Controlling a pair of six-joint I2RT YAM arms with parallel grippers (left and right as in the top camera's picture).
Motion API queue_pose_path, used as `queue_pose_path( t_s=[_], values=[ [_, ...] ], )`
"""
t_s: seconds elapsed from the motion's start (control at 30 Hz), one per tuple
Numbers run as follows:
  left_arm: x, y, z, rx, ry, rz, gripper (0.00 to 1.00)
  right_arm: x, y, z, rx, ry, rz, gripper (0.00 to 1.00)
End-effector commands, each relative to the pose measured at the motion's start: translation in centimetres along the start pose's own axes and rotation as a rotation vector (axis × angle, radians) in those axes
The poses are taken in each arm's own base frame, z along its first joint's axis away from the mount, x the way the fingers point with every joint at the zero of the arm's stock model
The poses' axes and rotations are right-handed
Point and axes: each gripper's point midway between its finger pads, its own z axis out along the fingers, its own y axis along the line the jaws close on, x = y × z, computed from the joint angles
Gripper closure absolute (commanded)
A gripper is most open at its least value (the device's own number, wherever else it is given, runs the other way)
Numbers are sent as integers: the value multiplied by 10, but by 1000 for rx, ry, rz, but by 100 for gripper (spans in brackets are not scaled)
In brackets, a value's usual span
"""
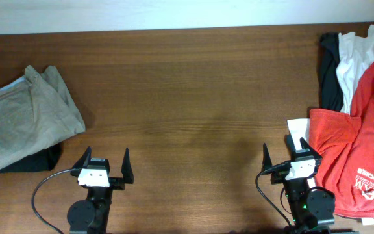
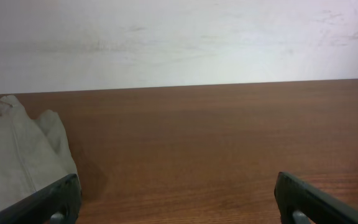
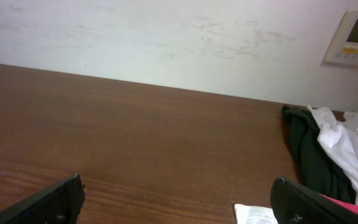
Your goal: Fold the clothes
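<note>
Wooden table (image 1: 193,97); my left gripper (image 1: 104,162) and right gripper (image 1: 291,156) gape empty. Red T-shirt (image 1: 362,143) overlaps white shirt (image 1: 356,58) at right, so I risk snagging both.

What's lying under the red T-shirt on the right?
A white shirt and a dark garment stick out from under the red T-shirt at its far edge. How far they run beneath, and anything else there, is covered.
</note>
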Motion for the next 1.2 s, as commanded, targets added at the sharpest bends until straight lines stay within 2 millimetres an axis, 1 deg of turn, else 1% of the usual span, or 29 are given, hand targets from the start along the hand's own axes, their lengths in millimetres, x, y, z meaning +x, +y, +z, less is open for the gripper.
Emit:
queue_pose_path(
  t_s=[0.0, 1.17],
  values=[
    [2, 1, 0, -7, 4, -2, 1, 2, 0, 0, 2, 5, 10, 1],
    [2, 1, 0, -6, 4, -3, 1, 2, 2, 0, -6, 4, 24, 1]
  ],
)
